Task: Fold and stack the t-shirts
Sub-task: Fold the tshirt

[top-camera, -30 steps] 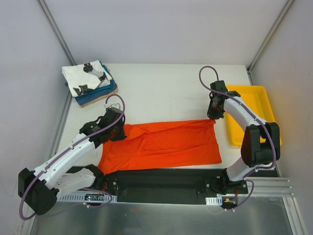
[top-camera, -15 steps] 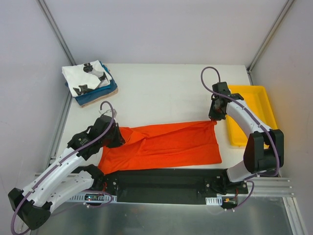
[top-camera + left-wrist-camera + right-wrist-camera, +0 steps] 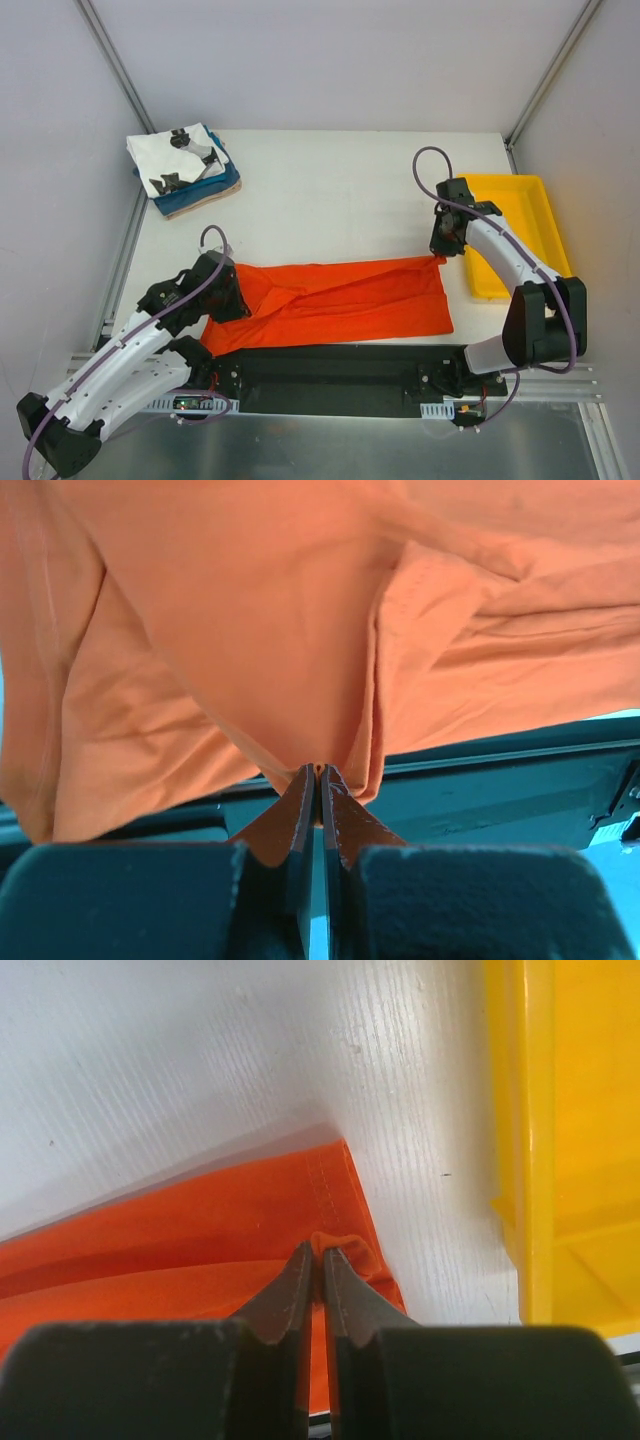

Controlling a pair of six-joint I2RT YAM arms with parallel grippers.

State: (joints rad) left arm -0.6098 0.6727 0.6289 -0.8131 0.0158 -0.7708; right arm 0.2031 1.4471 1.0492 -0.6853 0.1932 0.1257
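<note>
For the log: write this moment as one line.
left fingers: shut on orange-red tee | right fingers: shut on its corner | folded tees: far-left

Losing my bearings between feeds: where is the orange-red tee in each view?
Top external: orange-red tee lies along the near edge, between both arms.
Left wrist: tee fills the upper frame, a fold pinched in the left gripper.
Right wrist: tee lower left, corner pinched in the right gripper.
Shared landmark: yellow tray, right of the tee in top and right wrist; not in left wrist.

No writing can be read, even on the white tee [image 3: 165,158]
</note>
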